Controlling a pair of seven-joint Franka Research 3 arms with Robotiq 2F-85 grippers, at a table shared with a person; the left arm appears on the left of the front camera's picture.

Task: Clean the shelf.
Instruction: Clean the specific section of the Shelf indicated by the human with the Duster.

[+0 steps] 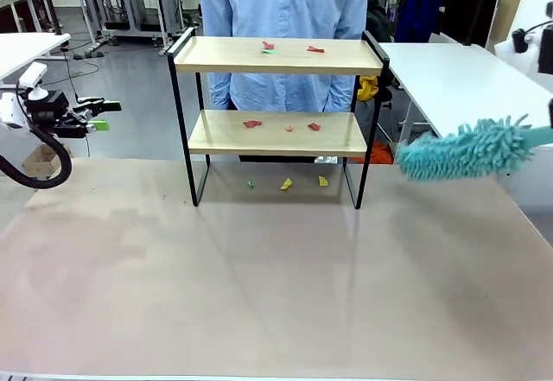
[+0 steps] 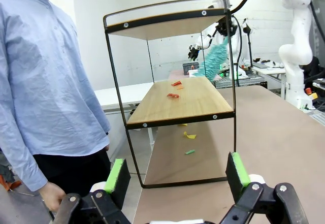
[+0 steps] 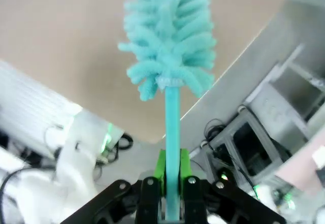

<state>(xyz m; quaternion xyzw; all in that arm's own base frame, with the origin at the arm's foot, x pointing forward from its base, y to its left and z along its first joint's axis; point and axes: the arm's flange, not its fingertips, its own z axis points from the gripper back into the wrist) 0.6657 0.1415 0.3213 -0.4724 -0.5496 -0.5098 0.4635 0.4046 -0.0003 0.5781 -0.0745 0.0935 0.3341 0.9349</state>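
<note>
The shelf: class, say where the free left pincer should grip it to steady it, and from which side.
On the shelf, probably the raised left end rail, approached from the robot's left: a thin bar the open left pincer faces, clear of the scraps.

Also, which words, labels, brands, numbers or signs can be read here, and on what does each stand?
None can be read. The two-tier rack of light wooden boards in a black metal frame, the fluffy turquoise duster and the person's light blue shirt bear no print; the coloured paper scraps are too small to judge.
</note>
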